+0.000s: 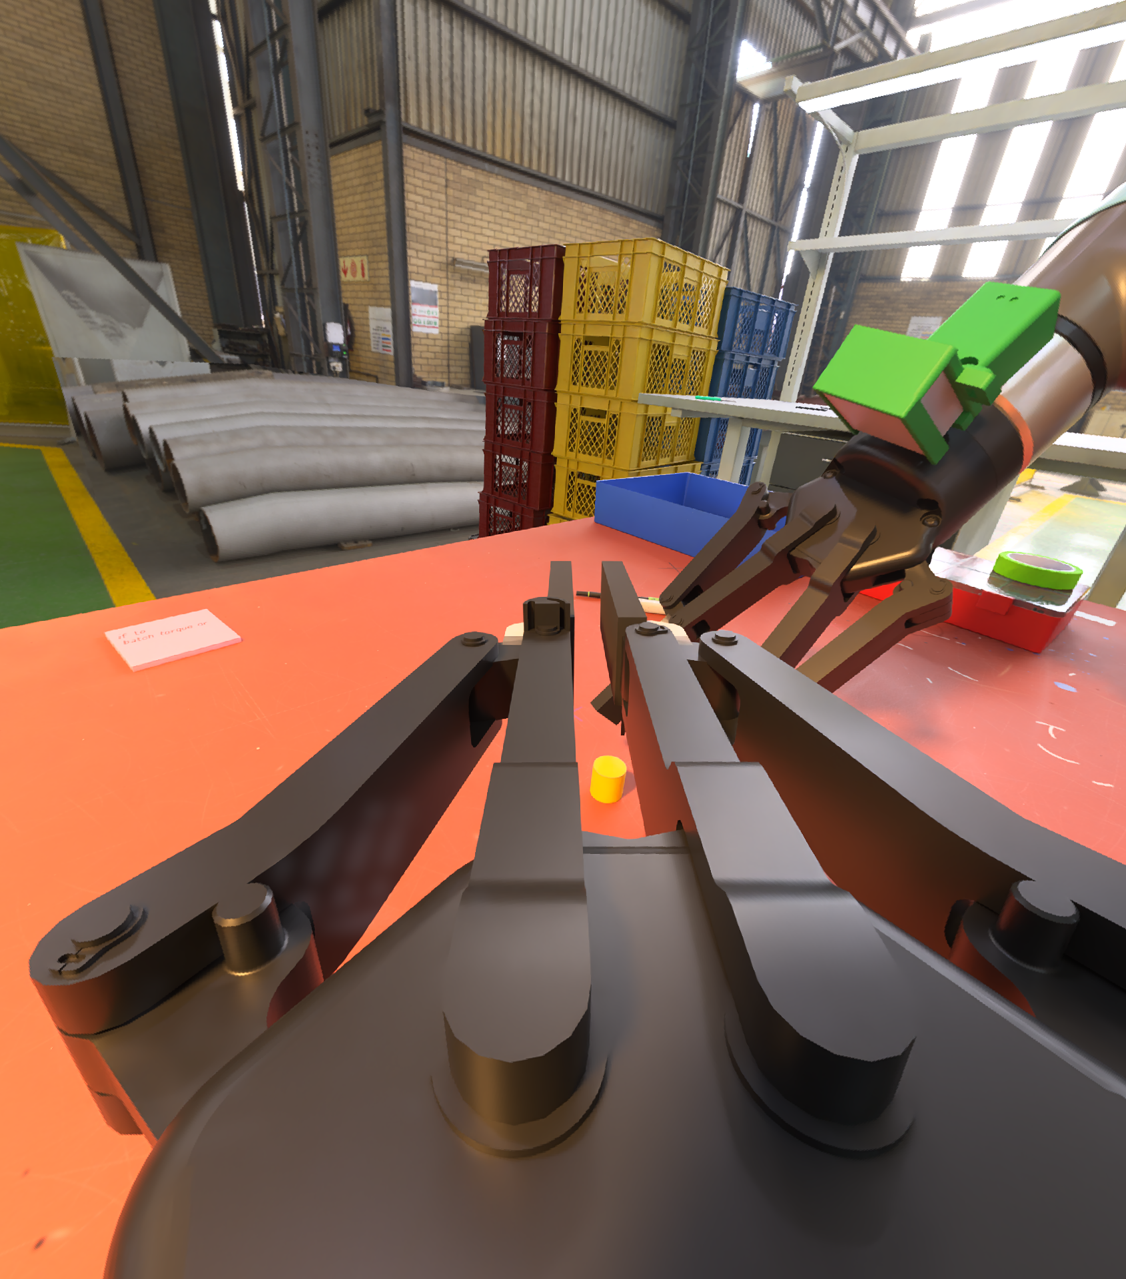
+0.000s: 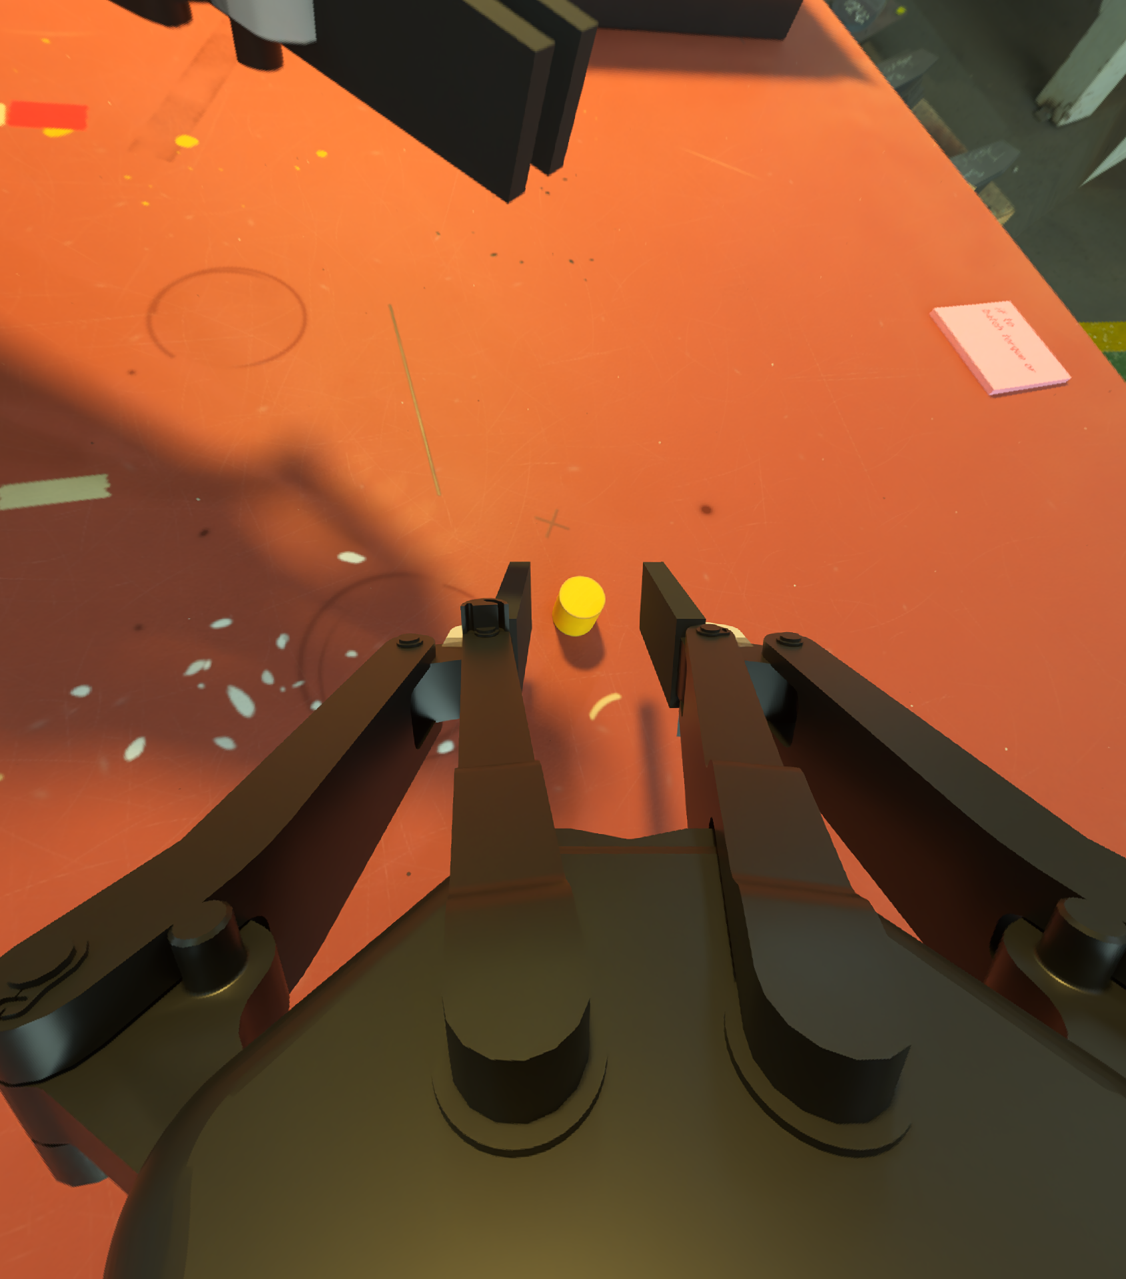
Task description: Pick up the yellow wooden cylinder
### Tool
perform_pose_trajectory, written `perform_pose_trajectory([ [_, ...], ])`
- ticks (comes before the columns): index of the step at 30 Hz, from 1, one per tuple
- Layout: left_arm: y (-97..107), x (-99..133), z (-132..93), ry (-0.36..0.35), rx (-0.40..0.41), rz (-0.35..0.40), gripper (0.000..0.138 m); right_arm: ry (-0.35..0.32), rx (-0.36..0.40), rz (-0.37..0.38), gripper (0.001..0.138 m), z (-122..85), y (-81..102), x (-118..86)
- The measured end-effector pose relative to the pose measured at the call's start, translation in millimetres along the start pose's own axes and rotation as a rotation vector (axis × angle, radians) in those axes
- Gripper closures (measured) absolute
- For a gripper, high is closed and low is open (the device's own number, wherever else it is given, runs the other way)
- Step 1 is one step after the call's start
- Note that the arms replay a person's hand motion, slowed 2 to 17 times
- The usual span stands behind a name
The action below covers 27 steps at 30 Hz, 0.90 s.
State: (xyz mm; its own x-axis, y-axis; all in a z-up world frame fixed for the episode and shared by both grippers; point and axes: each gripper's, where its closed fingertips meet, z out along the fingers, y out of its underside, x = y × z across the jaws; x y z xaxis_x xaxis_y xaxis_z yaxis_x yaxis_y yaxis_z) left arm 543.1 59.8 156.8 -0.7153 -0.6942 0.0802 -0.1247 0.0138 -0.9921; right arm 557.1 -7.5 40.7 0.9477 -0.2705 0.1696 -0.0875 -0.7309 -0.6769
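The yellow wooden cylinder [image 2: 578, 605] stands upright on the orange table [image 2: 789, 519]. In the right wrist view it shows between my right gripper's [image 2: 586, 578] open fingers, which hover above it without touching. In the left wrist view the cylinder [image 1: 609, 778] shows low between the links of my left gripper [image 1: 586, 578], which is shut and empty above the table. The right gripper [image 1: 737, 643] reaches in from the right there, fingers apart. The left gripper's shut pads [image 2: 477, 104] hang at the top of the right wrist view.
A pink note card [image 1: 172, 638] lies near the table's edge; it also shows in the right wrist view [image 2: 1000, 346]. A blue bin [image 1: 671, 509] stands at the far side. A red box [image 1: 1010, 623] with a green tape roll [image 1: 1038, 571] sits at the right.
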Motion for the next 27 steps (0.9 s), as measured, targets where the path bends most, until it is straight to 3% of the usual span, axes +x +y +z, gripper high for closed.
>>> perform_pose_trajectory([
  [11,6,-5,-3,-0.015,-0.002,-0.003,0.127,-0.012,-0.05,0.0,0.104,24,6.2,-6],
  [18,8,-7,-4,-0.017,0.006,-0.009,0.127,0.0,-0.051,0.006,0.117,27,4.6,-1],
  [27,10,-12,-6,-0.024,0.012,-0.018,0.127,-0.032,-0.032,0.038,0.117,28,4.3,3],
])
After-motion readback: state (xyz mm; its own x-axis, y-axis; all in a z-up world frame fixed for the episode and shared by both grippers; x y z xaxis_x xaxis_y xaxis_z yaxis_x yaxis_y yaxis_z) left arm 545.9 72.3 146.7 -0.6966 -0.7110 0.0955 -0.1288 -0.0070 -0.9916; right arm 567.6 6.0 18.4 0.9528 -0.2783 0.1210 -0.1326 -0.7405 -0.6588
